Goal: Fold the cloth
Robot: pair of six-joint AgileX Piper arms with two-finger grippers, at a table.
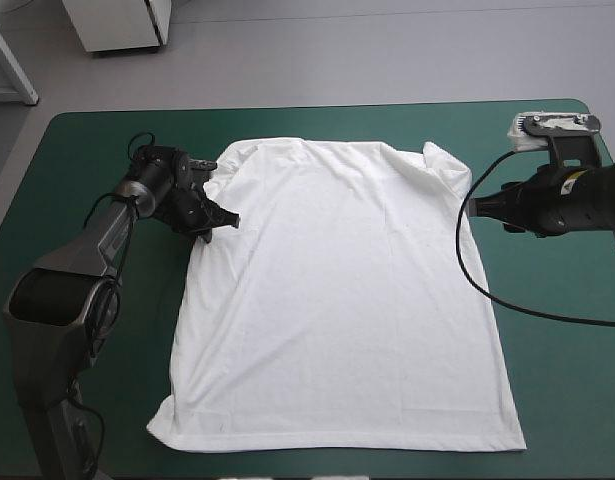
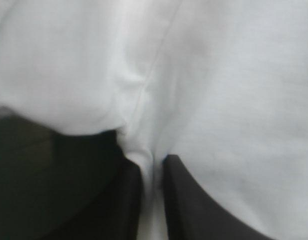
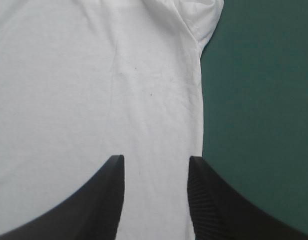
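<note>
While the white T-shirt [image 1: 337, 300] lies spread flat on the teal-green worktop [image 1: 562, 390], its collar points to the far edge.
Soft, faintly creased cloth: the left hand [image 2: 152, 167] pinches a fold below one sleeve; the right hand [image 3: 155, 160] stands spread over the opposite edge.

Table [image 1: 77, 135] — teal-green cover [image 1: 567, 400], rounded far corners

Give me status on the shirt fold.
Done: T-shirt spread flat on the table. In hand: left hand is shut on cloth near the sleeve on its side; right hand is open, over the shirt's opposite edge, gripping nothing. Left: all folds; none visible yet.
</note>
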